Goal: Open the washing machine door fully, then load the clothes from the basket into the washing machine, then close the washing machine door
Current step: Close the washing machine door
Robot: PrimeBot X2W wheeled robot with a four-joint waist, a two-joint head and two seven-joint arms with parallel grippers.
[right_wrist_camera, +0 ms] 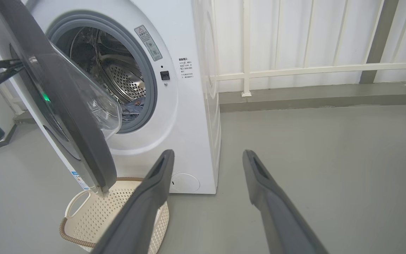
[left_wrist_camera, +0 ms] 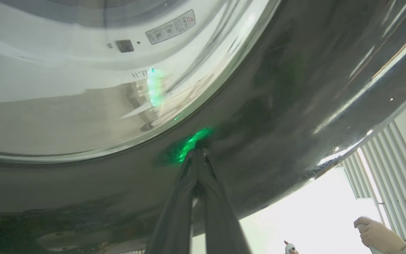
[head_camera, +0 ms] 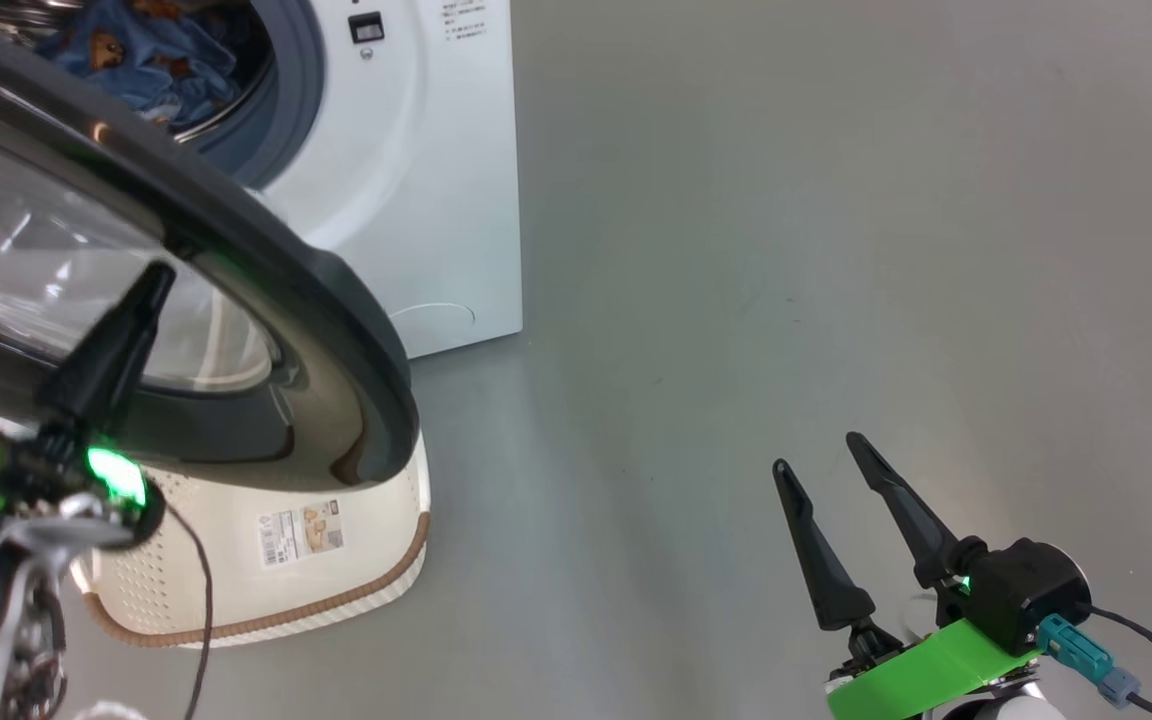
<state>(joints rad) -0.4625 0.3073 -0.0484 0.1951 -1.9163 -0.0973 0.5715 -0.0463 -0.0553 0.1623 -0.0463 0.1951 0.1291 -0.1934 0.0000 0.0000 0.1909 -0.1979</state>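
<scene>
The washing machine [head_camera: 416, 180] stands at the upper left, and the blue printed clothes [head_camera: 151, 60] lie inside its drum. The washing machine door [head_camera: 336, 300] hangs partly open, its black rim over the basket [head_camera: 336, 580]. That cream basket stands upright, its open top facing up and a label showing inside. My left gripper [head_camera: 158, 275] is shut, its tips touching the door's outer face by the glass. The left wrist view shows the left gripper [left_wrist_camera: 197, 152] pressed on the glossy rim [left_wrist_camera: 277, 106]. My right gripper [head_camera: 816, 452] hovers open over bare floor at the lower right.
Grey floor stretches to the right of the machine. In the right wrist view a white railing [right_wrist_camera: 294, 67] and a raised kerb run along the back wall. A person's hand [left_wrist_camera: 375, 233] shows at the lower right of the left wrist view.
</scene>
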